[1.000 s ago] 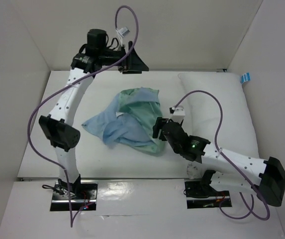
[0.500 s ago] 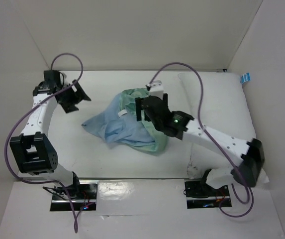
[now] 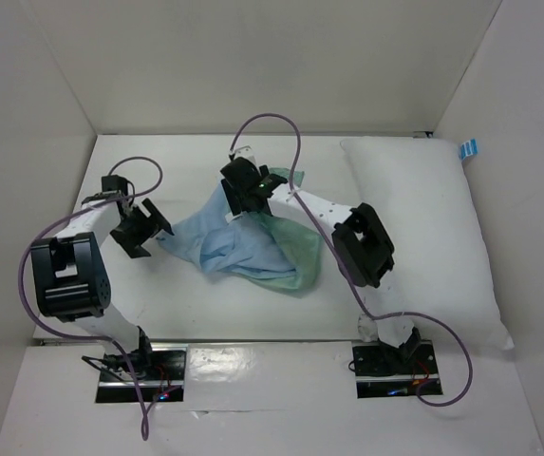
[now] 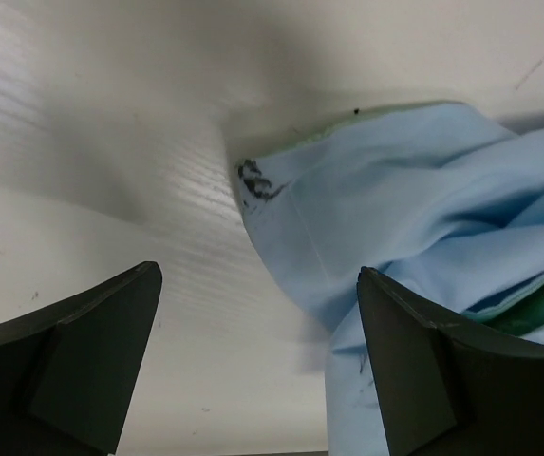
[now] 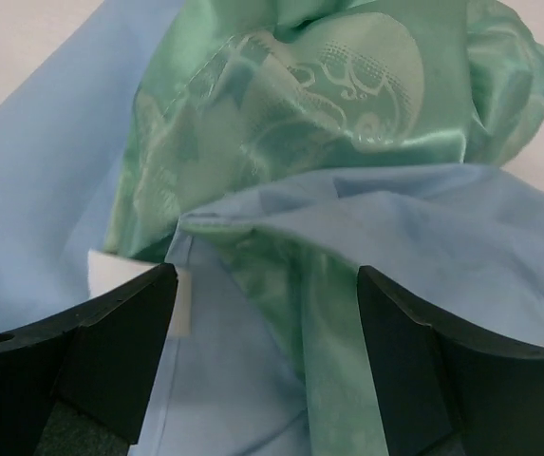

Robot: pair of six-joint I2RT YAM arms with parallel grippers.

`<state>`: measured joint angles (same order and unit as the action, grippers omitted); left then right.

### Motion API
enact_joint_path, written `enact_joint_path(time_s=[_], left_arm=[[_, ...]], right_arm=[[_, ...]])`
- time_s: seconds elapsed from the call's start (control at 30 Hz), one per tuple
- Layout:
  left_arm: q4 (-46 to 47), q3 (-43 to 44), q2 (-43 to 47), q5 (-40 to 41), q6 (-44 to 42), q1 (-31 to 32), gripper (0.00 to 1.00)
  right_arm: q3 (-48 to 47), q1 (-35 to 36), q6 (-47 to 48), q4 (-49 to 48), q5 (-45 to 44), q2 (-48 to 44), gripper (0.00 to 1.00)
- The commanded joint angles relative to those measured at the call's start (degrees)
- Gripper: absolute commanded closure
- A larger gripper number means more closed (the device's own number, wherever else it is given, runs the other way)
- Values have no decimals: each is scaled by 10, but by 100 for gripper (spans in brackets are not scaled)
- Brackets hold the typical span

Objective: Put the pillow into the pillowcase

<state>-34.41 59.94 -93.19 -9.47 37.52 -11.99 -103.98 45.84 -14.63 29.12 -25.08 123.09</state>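
The pillowcase (image 3: 253, 242) lies crumpled mid-table, light blue with sea-green patterned folds. The white pillow (image 3: 423, 228) lies along the right side. My left gripper (image 3: 146, 231) is open at the pillowcase's left corner; in the left wrist view the blue corner (image 4: 347, 218) lies ahead and runs under my right finger. My right gripper (image 3: 238, 195) is open, low over the pillowcase's far edge; in its wrist view the green fabric (image 5: 328, 114) and a blue hem (image 5: 253, 380) lie between the jaws, with a small white label (image 5: 120, 275) by the left finger.
White walls enclose the table on the left, back and right. A small blue tag (image 3: 468, 148) sticks out at the pillow's far right corner. Purple cables loop above both arms.
Left arm swung from the back wall down to the pillowcase's left corner. Right arm reached from the pillowcase's right side to the pillowcase's far edge. The cloth's left side spread slightly.
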Motion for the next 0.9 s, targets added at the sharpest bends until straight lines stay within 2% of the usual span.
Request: enact_joint_path(time_s=[0.0, 0.07, 0.17, 0.2, 0.23, 0.3, 0.33, 0.37, 0.53, 0.7, 0.77, 0.87], left_arm=[[34, 3, -33, 7, 23, -3, 3], [46, 3, -47, 2, 31, 2, 6], [57, 10, -78, -17, 36, 2, 20], [57, 15, -84, -23, 36, 2, 27], [57, 15, -91, -23, 36, 2, 52], [63, 15, -91, -30, 42, 2, 91], [63, 31, -91, -36, 42, 2, 100], [57, 43, -97, -43, 34, 2, 100], [17, 153, -79, -50, 23, 2, 100], [-72, 405, -96, -46, 4, -16, 100], [-90, 506, -103, -75, 4, -30, 100], [-115, 601, -117, -120, 18, -65, 100]], right_arm=[[-60, -15, 12, 12, 6, 27, 18], [-66, -22, 5, 4, -2, 42, 26], [-66, -47, -7, -17, 3, 47, 32], [-71, -47, -7, -17, 12, 52, 40], [-84, -56, -7, -17, 12, 52, 47], [-103, -61, -7, -7, 18, 67, 75], [-114, -61, -7, 1, 18, 67, 97], [-123, -61, -7, 8, 13, 59, 100], [-137, -84, 16, 8, 18, -27, 100], [-210, -153, 35, 8, 43, -118, 100], [-226, -178, 35, 1, 59, -143, 100], [-231, -218, 35, -27, 72, -200, 100]])
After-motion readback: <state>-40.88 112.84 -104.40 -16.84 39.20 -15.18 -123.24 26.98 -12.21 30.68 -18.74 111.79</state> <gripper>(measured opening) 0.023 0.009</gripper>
